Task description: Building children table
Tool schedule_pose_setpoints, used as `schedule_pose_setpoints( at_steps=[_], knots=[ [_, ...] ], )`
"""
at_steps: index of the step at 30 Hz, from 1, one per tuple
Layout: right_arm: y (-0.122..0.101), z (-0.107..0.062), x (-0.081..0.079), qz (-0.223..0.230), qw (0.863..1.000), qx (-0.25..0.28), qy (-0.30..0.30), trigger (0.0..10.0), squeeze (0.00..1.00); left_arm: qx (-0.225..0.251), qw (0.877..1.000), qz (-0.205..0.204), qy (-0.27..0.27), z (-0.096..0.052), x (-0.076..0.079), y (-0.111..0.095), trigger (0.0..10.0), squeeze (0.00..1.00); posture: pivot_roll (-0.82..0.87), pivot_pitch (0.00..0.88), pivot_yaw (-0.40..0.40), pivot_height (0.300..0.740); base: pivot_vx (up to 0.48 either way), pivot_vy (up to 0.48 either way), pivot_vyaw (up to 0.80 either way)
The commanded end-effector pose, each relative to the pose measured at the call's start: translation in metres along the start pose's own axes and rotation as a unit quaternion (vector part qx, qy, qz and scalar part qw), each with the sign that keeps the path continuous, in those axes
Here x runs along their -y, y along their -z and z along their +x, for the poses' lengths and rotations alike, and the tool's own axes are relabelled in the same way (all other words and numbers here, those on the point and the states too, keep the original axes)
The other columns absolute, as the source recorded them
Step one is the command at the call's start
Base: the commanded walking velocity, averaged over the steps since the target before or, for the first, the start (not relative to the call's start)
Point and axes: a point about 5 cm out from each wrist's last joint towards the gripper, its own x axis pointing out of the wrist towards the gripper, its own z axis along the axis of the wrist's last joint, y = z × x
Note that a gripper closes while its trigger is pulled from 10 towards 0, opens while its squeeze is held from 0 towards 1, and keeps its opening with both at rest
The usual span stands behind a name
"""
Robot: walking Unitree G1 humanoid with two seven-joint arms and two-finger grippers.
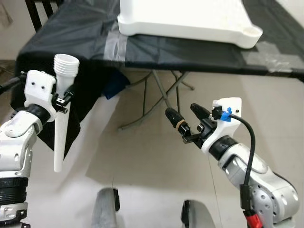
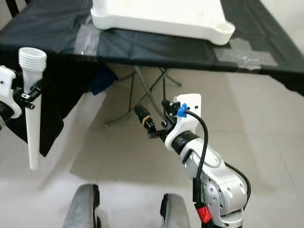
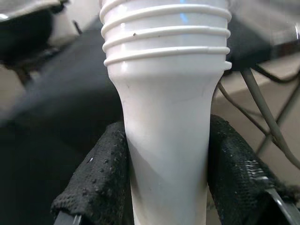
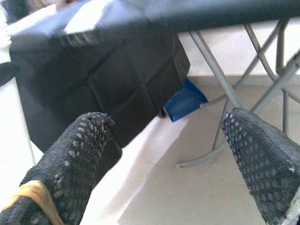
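Left tool grips upright table leg beside tablecloth edge

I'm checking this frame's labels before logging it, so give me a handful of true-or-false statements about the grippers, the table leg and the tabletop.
1. The left gripper is shut on the white table leg. True.
2. The table leg hangs with its threaded end down. False: the threaded end is up and the narrow end points to the floor.
3. The right gripper holds a second leg. False: its fingers are apart and hold nothing.
4. The white tabletop lies on the black-covered folding table. True.
5. The leg is already screwed into the tabletop. False: it is held apart from it, below the table's edge.
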Motion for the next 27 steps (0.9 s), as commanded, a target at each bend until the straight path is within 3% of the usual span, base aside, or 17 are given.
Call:
schedule_pose_setpoints(
  at_steps=[1, 11, 15, 17, 19, 22, 23, 27],
  knots=[
    [0.003, 0.003, -0.002, -0.002, 1.000, -0.002, -0.015, 10.0, 0.00, 0.004, 1.000, -0.023, -0.020, -0.001, -0.003, -0.001, 10.0, 0.00, 0.06, 0.096, -0.042, 0.660, 0.000, 0.000, 0.00],
    [0.000, 0.008, -0.001, -0.002, 1.000, 0.004, -0.028, 10.0, 0.00, 0.016, 0.997, -0.062, -0.037, -0.003, -0.004, -0.010, 10.0, 0.00, 0.07, 0.056, -0.055, 0.680, 0.000, 0.000, 0.00],
    [0.002, 0.011, -0.006, 0.005, 0.998, 0.004, -0.055, 10.0, 0.00, 0.032, 0.993, -0.113, -0.029, 0.001, 0.010, -0.018, 10.0, 0.00, 0.07, 0.022, -0.059, 0.700, 0.000, 0.000, 0.00],
    [0.002, 0.011, -0.006, 0.005, 0.998, 0.004, -0.055, 10.0, 0.00, 0.032, 0.993, -0.113, -0.029, 0.001, 0.010, -0.018, 10.0, 0.00, 0.07, 0.022, -0.059, 0.700, 0.000, 0.000, 0.00],
    [0.005, 0.012, -0.009, 0.006, 0.997, 0.001, -0.072, 10.0, 0.00, 0.031, 0.989, -0.143, -0.025, 0.004, 0.019, -0.016, 10.0, 0.00, 0.06, 0.000, -0.062, 0.710, 0.000, 0.000, 0.00],
    [0.005, 0.012, -0.009, 0.006, 0.997, 0.001, -0.072, 10.0, 0.00, 0.031, 0.989, -0.143, -0.025, 0.004, 0.019, -0.016, 10.0, 0.00, 0.06, 0.000, -0.062, 0.710, 0.000, 0.000, 0.00],
    [0.008, 0.013, -0.012, 0.007, 0.996, -0.004, -0.086, 10.0, 0.00, 0.033, 0.985, -0.168, -0.014, 0.007, 0.028, -0.018, 10.0, 0.00, 0.07, 0.000, -0.063, 0.720, 0.000, 0.000, 0.00],
    [0.011, 0.015, -0.014, 0.009, 0.995, -0.008, -0.095, 10.0, 0.00, 0.037, 0.982, -0.184, -0.004, 0.010, 0.036, -0.020, 10.0, 0.00, 0.07, 0.000, -0.063, 0.730, 0.000, 0.000, 0.00]
  ],
)
